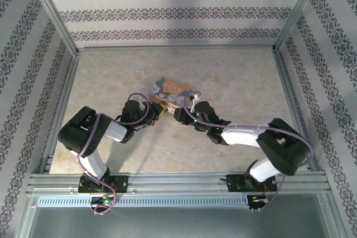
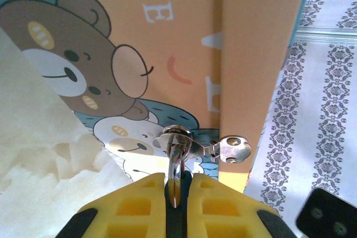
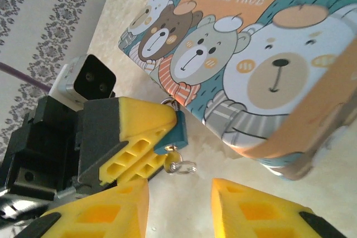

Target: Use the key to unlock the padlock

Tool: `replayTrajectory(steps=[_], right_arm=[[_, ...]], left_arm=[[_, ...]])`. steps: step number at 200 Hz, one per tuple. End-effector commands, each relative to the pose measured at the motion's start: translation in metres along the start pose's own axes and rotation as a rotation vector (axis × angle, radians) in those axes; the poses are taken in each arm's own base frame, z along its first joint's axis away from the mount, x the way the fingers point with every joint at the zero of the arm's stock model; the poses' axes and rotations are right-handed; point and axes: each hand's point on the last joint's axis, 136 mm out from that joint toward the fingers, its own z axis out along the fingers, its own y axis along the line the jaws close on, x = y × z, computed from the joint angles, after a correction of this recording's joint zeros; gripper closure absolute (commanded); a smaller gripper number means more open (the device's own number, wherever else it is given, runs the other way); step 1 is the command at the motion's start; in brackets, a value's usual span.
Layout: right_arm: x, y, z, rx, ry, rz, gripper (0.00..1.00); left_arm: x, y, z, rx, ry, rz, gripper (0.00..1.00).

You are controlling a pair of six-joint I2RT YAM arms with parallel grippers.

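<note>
1 orange LOVE box (image 3: pixel 245 20) sits mid-table (image 1: pixel 234 82), with 2 grippers at its near edge. The left gripper (image 2: pixel 177 185) pinches 1 teal padlock (image 3: pixel 172 132) at the box's metal clasp (image 2: pixel 233 148). Its yellow fingers (image 3: pixel 134 126) hide part of the padlock. 1 silvery ring (image 3: pixel 182 166) dangles under the padlock. The right gripper (image 3: pixel 179 204) hovers just beside, partly open and holding nothing.

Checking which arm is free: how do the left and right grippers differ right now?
The left gripper is shut on the teal piece hanging at the edge of the orange box; the right gripper is open and holds nothing. The left gripper touches that piece; the right gripper sits just short of it, apart. Both have yellow fingers and face the same box edge.
</note>
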Motion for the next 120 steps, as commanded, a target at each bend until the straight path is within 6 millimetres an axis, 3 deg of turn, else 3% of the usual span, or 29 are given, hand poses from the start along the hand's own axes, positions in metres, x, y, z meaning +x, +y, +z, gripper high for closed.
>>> replayTrajectory(steps=[1,43,89,120], right_arm=[[-0.01,-0.008,-0.02,0.084,-0.04,-0.211,0.64],[-0.016,0.011,-0.047,0.143,-0.061,-0.728,0.54],[-0.004,0.017,-0.052,0.201,0.036,-1.27,0.52],[-0.007,0.024,-0.051,0.201,0.036,-1.479,0.51]], left_arm=[[0.006,-0.027,0.001,0.044,0.015,0.051,0.89],[0.011,-0.042,-0.003,0.005,0.027,0.082,0.89],[0.012,-0.058,-0.013,-0.017,0.011,0.127,0.9],[0.013,-0.064,-0.016,-0.003,0.011,0.111,0.91]])
